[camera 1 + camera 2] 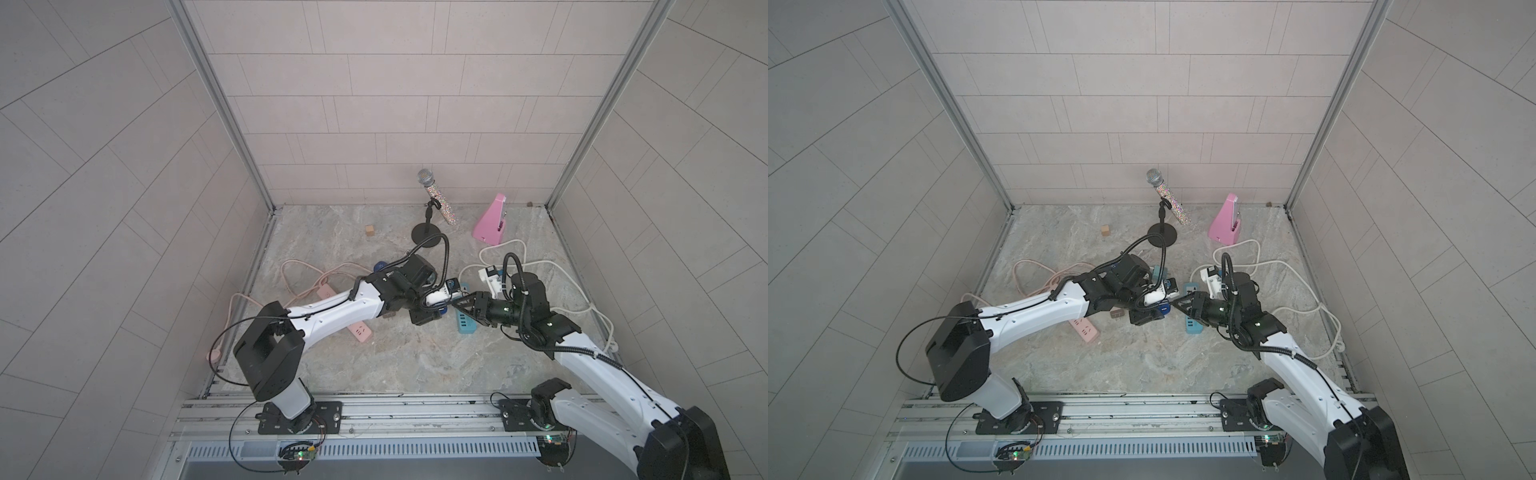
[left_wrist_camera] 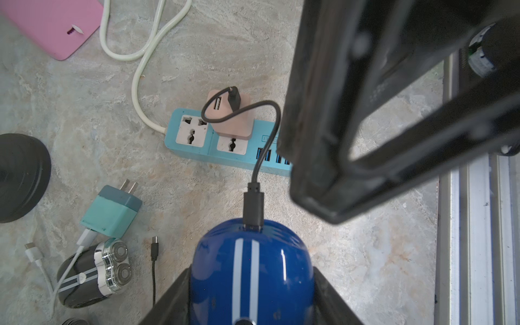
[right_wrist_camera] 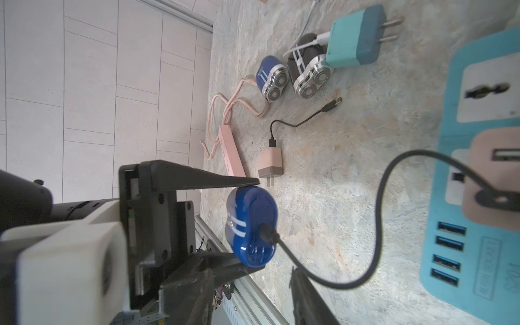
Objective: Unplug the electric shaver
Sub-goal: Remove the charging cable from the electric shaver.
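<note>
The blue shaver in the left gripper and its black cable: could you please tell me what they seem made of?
Blue shaver: likely glossy plastic or lacquered metal, judging by sharp highlights. Black cable: probably matte rubbery sheath; it curls softly without shine.

A glittery microphone [image 1: 437, 195] tilts on a black stand [image 1: 427, 236] at the back of the counter [image 1: 374, 365], with a pink metronome [image 1: 492, 220] near it and a small wooden cube [image 1: 369, 230] well apart. A pink power strip [image 1: 360, 331] lies flat. A black shaver [image 2: 92, 274] lies just beside a teal charger [image 2: 112, 211], with a small blue shaver [image 3: 271, 78] next to it and a loose pink charger [image 3: 269, 163] nearby
</note>
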Controlling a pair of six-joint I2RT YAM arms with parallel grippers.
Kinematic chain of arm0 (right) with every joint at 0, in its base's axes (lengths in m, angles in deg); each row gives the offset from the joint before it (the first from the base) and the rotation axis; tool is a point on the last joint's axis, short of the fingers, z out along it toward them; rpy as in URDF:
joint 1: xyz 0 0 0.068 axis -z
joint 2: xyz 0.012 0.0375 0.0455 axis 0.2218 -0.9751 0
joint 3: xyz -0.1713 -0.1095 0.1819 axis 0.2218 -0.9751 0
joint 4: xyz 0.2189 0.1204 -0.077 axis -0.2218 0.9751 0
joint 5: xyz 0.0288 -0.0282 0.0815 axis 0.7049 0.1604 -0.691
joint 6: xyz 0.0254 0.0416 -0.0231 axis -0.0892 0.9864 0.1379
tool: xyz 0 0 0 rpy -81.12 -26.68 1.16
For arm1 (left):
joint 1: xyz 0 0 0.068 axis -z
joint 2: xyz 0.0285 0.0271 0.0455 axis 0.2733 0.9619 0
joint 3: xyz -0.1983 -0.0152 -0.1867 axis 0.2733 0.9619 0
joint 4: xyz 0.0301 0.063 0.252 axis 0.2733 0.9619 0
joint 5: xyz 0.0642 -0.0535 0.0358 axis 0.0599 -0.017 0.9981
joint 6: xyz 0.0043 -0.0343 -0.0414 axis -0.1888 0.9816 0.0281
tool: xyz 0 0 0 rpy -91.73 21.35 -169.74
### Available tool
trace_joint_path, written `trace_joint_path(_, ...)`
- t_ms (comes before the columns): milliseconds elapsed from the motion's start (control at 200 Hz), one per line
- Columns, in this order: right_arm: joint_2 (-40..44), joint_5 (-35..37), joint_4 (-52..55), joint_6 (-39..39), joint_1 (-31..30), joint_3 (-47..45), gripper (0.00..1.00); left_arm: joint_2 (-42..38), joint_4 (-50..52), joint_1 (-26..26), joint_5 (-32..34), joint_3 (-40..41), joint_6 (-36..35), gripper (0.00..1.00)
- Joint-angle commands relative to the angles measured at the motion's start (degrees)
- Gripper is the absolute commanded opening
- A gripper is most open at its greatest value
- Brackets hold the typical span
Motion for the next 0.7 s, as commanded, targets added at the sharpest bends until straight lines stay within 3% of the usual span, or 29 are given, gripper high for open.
trace_joint_path(0,-1.2,0.4,-6.5,2.9,-0.7,0.2,0.44,-2.5,-3.0,-0.3,0.1,1.2,0.0,0.46)
trace_joint_path(695,-8.6,0.3,-15.7,5.9,-0.8,0.7,0.34,-4.9,-5.3,-0.3,0.8,3.6,1.0,0.45)
